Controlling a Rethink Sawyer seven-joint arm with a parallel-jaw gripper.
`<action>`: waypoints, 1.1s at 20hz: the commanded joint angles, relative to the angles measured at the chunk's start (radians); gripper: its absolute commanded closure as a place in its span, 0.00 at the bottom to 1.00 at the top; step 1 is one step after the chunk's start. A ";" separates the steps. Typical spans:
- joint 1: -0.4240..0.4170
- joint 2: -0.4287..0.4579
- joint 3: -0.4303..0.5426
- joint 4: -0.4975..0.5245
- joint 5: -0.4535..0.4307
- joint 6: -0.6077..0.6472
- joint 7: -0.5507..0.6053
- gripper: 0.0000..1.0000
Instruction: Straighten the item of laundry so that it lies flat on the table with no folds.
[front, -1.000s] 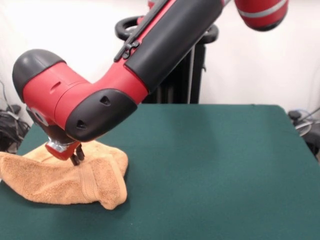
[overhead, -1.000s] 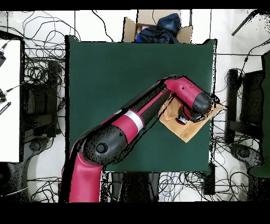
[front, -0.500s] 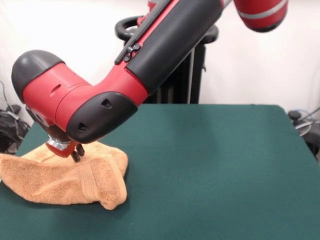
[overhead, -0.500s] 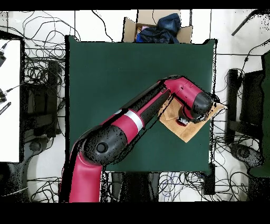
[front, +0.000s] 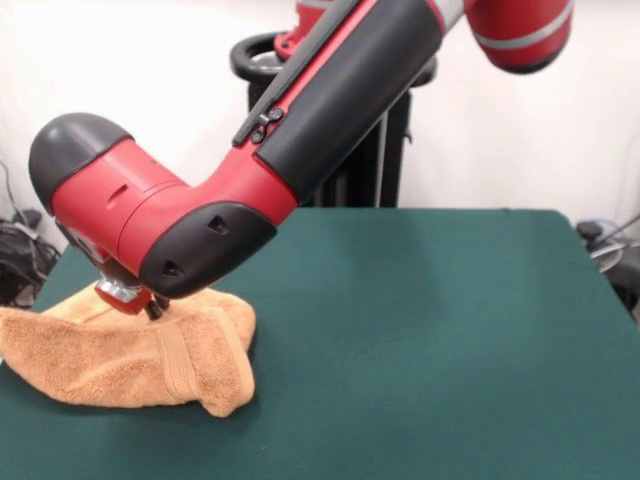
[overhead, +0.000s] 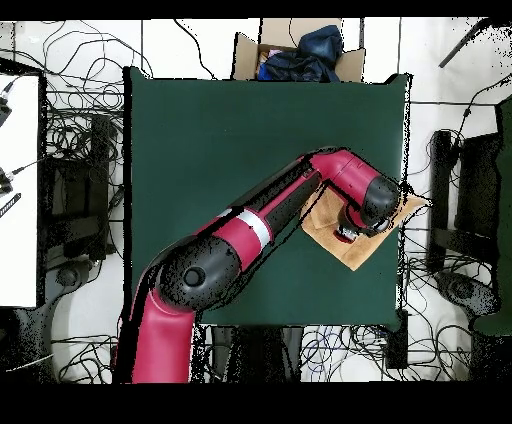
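The item of laundry, a peach-tan towel (front: 130, 355), lies bunched and folded at the left front of the green table (front: 420, 330), with one end reaching past the table's left edge. A woven band shows on its front fold. My gripper (front: 153, 308) hangs just above the top of the towel's hump, mostly hidden behind the red and black wrist. In the overhead view the towel (overhead: 352, 248) sits at the table's (overhead: 220, 150) right edge, partly under the wrist, with a corner hanging over the side.
A cardboard box (overhead: 300, 50) with dark cloth in it stands beyond the table's top edge in the overhead view. Cables cover the floor on all sides. A black stand (front: 385, 140) rises behind the table. A white surface (overhead: 18, 190) lies at the left.
The gripper has shifted slightly sideways at the towel's top, and its tips now show less below the wrist. The towel keeps the same shape and place.
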 joint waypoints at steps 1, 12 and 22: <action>-0.001 0.072 0.095 -0.081 0.015 -0.003 0.129 1.00; 0.011 0.094 0.090 -0.068 0.015 0.002 0.155 1.00; 0.032 0.095 0.109 -0.038 0.006 -0.085 0.191 1.00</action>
